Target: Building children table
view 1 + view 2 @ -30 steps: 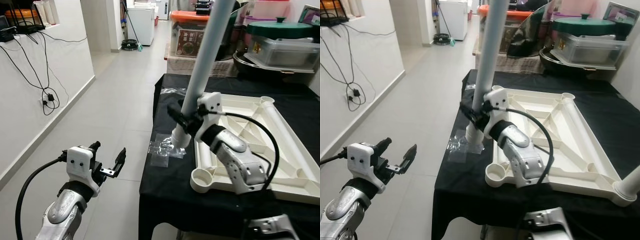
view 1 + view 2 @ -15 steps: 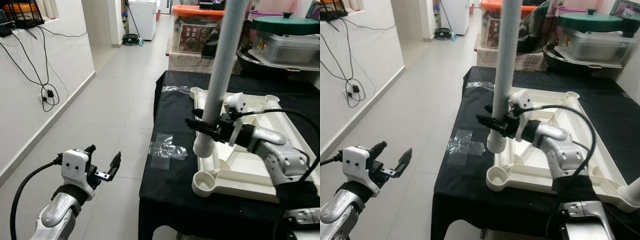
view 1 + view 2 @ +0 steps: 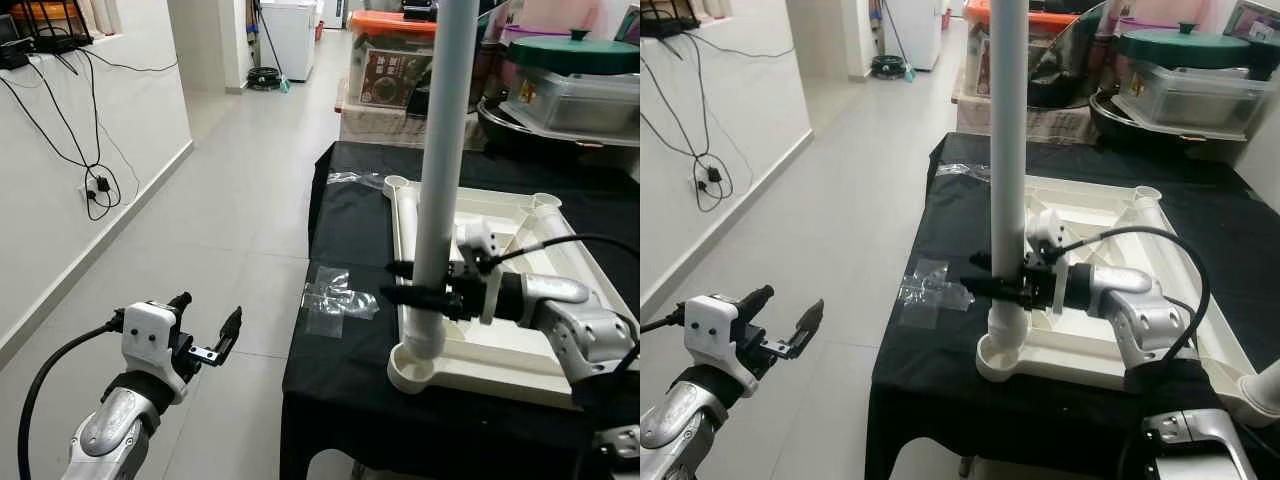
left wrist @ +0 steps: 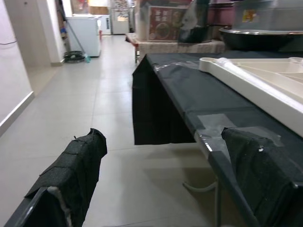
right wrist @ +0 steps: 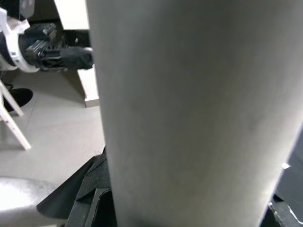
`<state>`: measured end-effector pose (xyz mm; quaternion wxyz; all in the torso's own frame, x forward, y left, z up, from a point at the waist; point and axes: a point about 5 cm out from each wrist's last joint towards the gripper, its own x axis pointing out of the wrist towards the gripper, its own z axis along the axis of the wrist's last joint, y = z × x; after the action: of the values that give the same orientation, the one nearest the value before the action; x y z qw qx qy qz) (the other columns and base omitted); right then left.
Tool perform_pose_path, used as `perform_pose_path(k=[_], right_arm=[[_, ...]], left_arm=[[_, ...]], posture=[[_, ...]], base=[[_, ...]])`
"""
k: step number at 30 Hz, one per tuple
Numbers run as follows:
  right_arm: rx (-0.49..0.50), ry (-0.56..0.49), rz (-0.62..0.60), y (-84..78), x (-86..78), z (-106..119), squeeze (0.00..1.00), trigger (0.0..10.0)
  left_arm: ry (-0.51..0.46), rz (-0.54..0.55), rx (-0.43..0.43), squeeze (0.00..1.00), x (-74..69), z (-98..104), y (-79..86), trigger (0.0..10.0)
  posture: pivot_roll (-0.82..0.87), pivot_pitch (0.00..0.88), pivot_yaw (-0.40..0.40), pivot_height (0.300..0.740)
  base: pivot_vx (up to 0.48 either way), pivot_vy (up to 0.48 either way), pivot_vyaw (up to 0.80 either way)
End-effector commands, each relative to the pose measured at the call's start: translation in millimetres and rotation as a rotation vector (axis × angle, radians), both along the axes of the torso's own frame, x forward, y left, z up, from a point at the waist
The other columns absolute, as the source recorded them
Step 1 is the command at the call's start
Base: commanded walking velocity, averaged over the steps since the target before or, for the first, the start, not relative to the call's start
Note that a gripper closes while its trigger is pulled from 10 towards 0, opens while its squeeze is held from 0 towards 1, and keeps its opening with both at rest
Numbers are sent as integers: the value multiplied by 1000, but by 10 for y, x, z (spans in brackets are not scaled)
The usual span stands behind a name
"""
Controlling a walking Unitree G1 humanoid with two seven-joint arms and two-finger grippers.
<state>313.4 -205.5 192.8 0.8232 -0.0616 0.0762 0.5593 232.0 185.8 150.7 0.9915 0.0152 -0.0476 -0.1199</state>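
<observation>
A white children's table top (image 3: 404, 225) lies upside down on a black-draped table (image 3: 340, 390). A long pale grey table leg (image 3: 440, 180) stands upright, and its lower end sits at the round corner socket (image 3: 411, 371) nearest me on the left. My right gripper (image 3: 410, 296) is shut on the leg a little above the socket, and the leg (image 5: 189, 113) looms close in the right wrist view. My left gripper (image 3: 205, 335) is open with nothing in it. It hangs low over the floor, left of the table.
Strips of clear tape are stuck on the cloth left of the table top. Another leg end (image 3: 1262, 385) shows at the near right corner. Storage boxes and a lidded tub (image 3: 570, 90) crowd the back. Tiled floor (image 3: 220, 220) runs along a wall with hanging cables (image 3: 95, 190).
My right gripper has brought the leg from a tilt to upright and moved it toward me, onto the near left corner socket. The left arm has barely moved.
</observation>
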Motion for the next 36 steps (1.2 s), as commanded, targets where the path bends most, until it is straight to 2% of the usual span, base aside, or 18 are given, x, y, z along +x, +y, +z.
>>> perform_pose_path(k=[1, 9, 17, 23, 27, 30, 34, 35, 36], right_arm=[[-38, -9, 12, -41, -10, -16, 0, 10000], [-94, -13, 18, -1, 7, -161, 0, 10000], [-61, -22, 39, 215, -16, -279, 0, 10000], [-26, -10, 42, 283, -63, -332, 0, 10000], [6, -8, -16, 291, -86, -409, 0, 10000], [47, -19, -134, 261, -21, -425, 0, 10000], [60, -22, -173, 252, -2, -431, 0, 10000], [89, -24, -253, 240, -5, -464, 0, 10000], [89, -24, -253, 240, -5, -464, 0, 10000]], left_arm=[[18, -6, 3, 0, -12, -51, 1, 10000], [17, -6, 4, 0, -6, -56, 0, 10000], [19, -4, 4, 0, -10, -61, 5, 10000], [21, -2, 4, 0, -11, -66, 9, 10000], [26, -1, 5, 0, -6, -78, 15, 10000], [25, 1, 4, 0, 1, -79, 15, 10000], [25, 2, 4, 0, 3, -79, 16, 10000], [27, 7, 3, 0, -1, -86, 21, 10000], [27, 7, 3, 0, -1, -86, 21, 10000]], posture=[[47, 0, -86, 740], [51, 0, -91, 740], [60, 0, -94, 740], [60, 0, -94, 740], [51, 0, -87, 740], [47, 0, -88, 740], [47, 0, -88, 740], [43, 0, -86, 740], [43, 0, -86, 740]], base=[[0, 0, 0], [0, 0, 0], [0, 0, 0], [0, 0, 0], [0, 0, 0], [0, 0, 0], [0, 0, 0], [0, 0, 0], [0, 0, 0]])
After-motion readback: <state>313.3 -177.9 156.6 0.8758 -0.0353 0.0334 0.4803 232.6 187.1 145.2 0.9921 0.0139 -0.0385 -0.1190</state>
